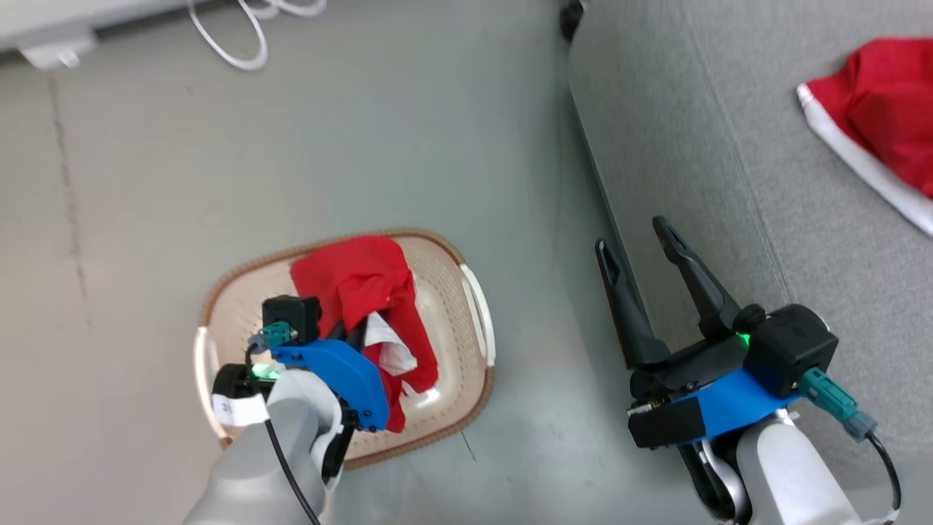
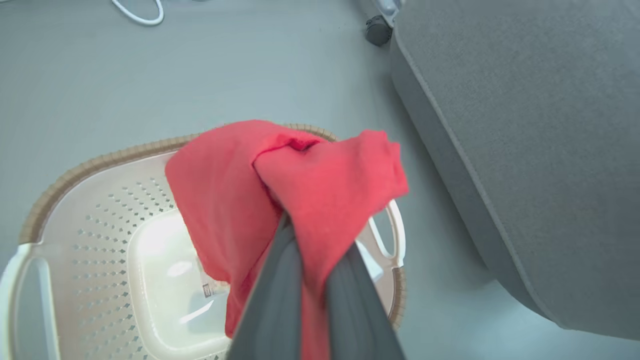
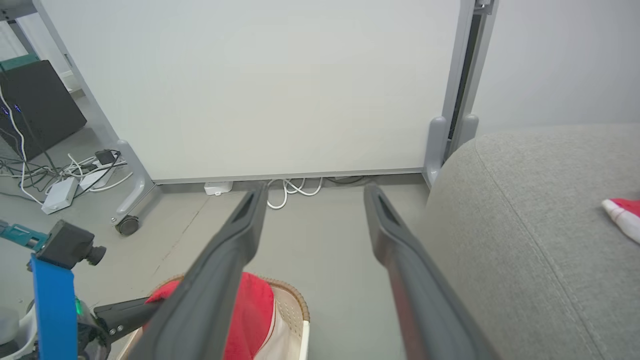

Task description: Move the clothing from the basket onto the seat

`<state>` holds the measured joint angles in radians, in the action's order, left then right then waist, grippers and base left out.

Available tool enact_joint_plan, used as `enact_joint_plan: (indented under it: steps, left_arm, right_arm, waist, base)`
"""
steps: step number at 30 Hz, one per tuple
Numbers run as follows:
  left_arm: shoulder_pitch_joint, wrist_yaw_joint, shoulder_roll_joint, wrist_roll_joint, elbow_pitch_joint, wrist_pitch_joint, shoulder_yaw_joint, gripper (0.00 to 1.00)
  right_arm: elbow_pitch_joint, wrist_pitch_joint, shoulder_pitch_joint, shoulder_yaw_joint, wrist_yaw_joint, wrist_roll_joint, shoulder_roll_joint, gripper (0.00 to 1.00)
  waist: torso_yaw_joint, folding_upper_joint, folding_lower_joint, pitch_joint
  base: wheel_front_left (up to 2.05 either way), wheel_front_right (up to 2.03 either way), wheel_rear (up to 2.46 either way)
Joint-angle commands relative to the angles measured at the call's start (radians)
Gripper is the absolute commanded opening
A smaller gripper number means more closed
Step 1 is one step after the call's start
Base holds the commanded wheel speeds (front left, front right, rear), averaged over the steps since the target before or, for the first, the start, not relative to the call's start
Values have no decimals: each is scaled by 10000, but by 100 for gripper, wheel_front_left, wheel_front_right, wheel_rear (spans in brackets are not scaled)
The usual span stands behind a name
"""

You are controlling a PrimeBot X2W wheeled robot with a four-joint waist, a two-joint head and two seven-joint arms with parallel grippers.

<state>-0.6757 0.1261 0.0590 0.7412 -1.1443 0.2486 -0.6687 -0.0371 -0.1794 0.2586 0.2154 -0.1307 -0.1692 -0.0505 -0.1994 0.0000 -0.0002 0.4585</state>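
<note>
A bright red garment [image 1: 364, 284] hangs bunched over the cream basket [image 1: 444, 306] on the floor, lifted off the basket's floor. My left gripper [image 1: 350, 328] is shut on it; in the left wrist view the fabric [image 2: 300, 185] drapes over the fingers [image 2: 272, 300], hiding their tips, and the basket's labelled floor [image 2: 165, 280] shows beneath. A second red garment with white trim [image 1: 885, 109] lies on the grey seat [image 1: 729, 182] at the far right. My right gripper [image 1: 630, 237] stands open and holds nothing, over the seat's left edge, apart from the basket.
A white cable [image 1: 240, 44] loops on the grey floor beyond the basket. A dark caster [image 2: 377, 30] sits at the seat's far corner. A large white panel on wheeled legs [image 3: 275, 85] stands ahead, with power strips and cables [image 3: 60, 192] at its left foot.
</note>
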Motion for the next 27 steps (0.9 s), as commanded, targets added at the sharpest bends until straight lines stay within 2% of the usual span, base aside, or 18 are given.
enact_joint_plan:
  steps: [1, 14, 27]
  left_arm:
    - [99, 79, -6, 59, 120, 62, -117, 0]
    - [91, 50, -49, 366, 1501, 174, -1431, 0]
    - [-544, 49, 115, 332, 3397, 180, -2136, 0]
  right_arm:
    - [-12, 51, -164, -37, -1, 21, 2, 100]
    - [-165, 479, -1054, -199, -1, -145, 2, 100]
    - [-370, 774, -1897, -47, -1, -312, 2, 100]
  waist:
    - [505, 0, 2, -920]
    - [1277, 0, 2, -2885]
    - [1770, 0, 2, -4160]
  base:
    - [0, 0, 0]
    - [0, 0, 0]
    - [0, 0, 0]
